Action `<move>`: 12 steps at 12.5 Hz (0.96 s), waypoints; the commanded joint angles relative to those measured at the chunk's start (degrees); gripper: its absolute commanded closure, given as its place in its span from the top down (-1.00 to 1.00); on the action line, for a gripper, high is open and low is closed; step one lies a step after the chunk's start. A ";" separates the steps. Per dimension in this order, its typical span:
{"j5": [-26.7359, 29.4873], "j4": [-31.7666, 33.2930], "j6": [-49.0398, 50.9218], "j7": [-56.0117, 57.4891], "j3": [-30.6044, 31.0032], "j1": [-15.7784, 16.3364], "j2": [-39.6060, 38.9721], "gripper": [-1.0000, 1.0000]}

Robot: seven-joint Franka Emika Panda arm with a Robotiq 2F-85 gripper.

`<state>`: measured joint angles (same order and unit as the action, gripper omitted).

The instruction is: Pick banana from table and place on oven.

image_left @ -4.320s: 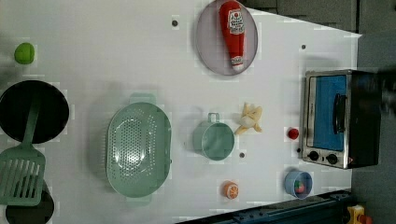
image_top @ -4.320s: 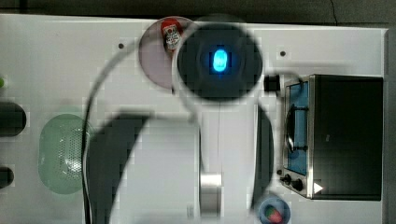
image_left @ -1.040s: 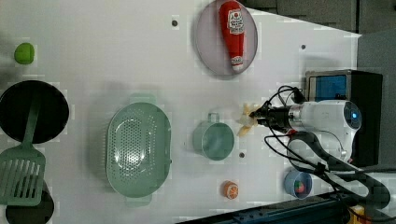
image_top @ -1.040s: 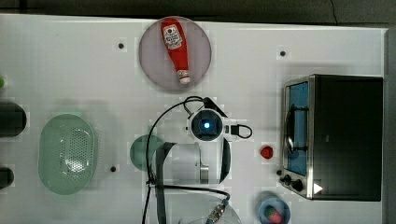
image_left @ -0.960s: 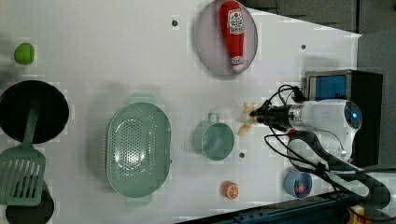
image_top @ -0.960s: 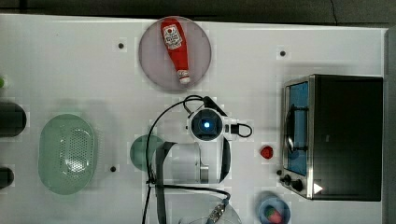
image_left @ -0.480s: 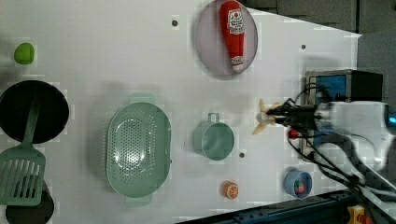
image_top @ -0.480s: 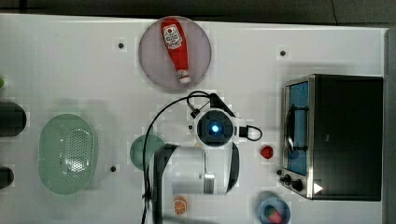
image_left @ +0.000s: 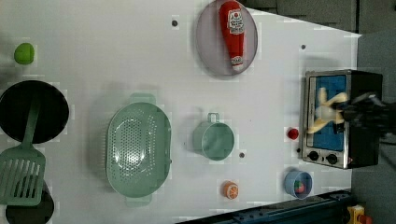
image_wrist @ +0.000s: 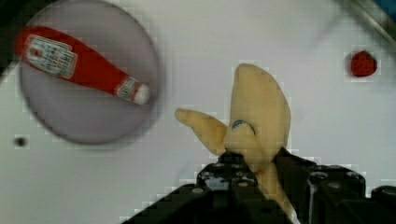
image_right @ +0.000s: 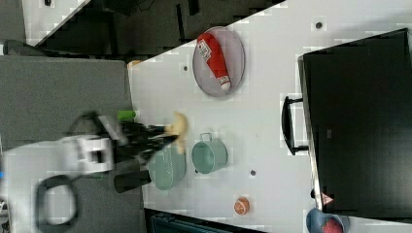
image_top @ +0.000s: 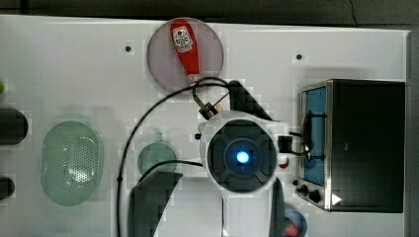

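Note:
The pale yellow banana hangs in the air with a peel flap sticking out sideways, and my gripper is shut on its lower end. In the left view the banana and the gripper appear in front of the blue glass door of the oven. The right view has the banana raised well above the table, at the tip of the gripper. In the top view my wrist covers the banana, and the oven stands just to the top view's right.
A ketchup bottle lies on a grey plate. On the table stand a green colander, a green cup, a small red object, an orange piece and a blue bowl. A black pan and spatula sit at the left view's left.
The banana has come up off the table in my gripper and travelled from beside the green cup toward the oven, to the left view's right. The wrist sits further down in the top view.

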<state>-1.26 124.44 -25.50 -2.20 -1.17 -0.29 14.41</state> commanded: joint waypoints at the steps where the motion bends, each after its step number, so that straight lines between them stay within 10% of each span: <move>1: -0.79 -7.59 11.12 -1.08 -1.06 -0.52 -2.21 -0.47; 12: -1.75 -16.22 10.25 19.54 -21.15 -2.04 -12.21 -0.47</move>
<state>-4.11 110.45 -14.97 9.76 -21.09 -1.59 1.05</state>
